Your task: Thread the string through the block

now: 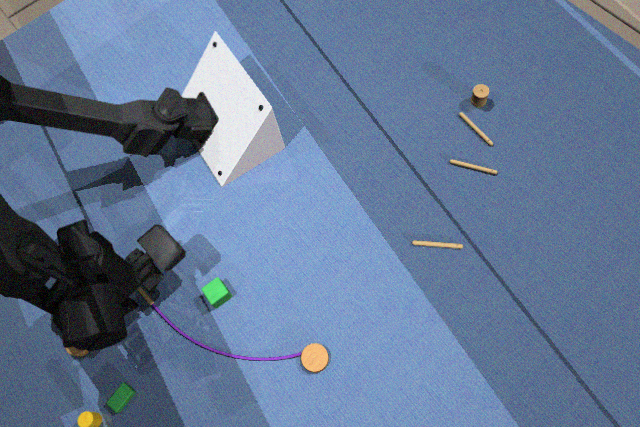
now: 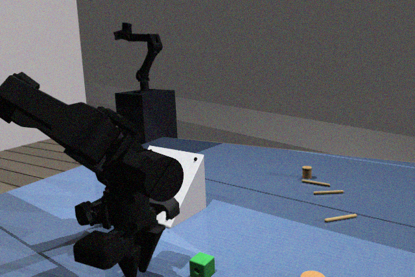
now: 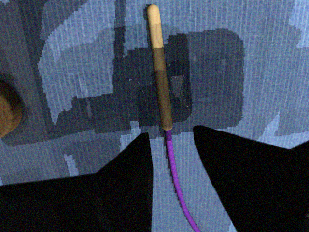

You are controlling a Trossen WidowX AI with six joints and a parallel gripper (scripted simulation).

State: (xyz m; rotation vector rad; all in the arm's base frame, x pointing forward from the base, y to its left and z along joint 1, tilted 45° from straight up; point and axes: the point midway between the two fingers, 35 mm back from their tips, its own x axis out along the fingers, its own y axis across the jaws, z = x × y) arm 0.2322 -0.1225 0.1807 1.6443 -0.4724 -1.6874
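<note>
- The black gripper (image 1: pixel 147 288) (image 2: pixel 137 272) (image 3: pixel 171 136) is hanging low at the near left, its fingers standing partly open and holding nothing.
- The string's stick (image 1: pixel 145 296) (image 3: pixel 161 82) is lying at the near left, its string end showing between the fingertips from the wrist; the arm is hiding much of it from above.
- A purple string (image 1: pixel 204 348) (image 3: pixel 176 184) is curving right to the round button (image 1: pixel 314 357) (image 2: pixel 312 274), which the exterior view is cutting off.
- The green block (image 1: pixel 216 292) (image 2: pixel 201 264) is sitting just right of the gripper, showing me a dark hole; the string is running outside it.
- Three loose sticks (image 1: pixel 437 244) (image 2: pixel 340 218) are lying at the right, the farthest one beside a wooden cylinder (image 1: pixel 480 94) (image 2: pixel 307 172).
- A round wooden piece (image 1: pixel 77 351) (image 3: pixel 7 108) is peeking out from under the arm, mostly hidden.
- The white wedge (image 1: pixel 232 117) (image 2: pixel 192 183) is standing farther back, partly covered.
</note>
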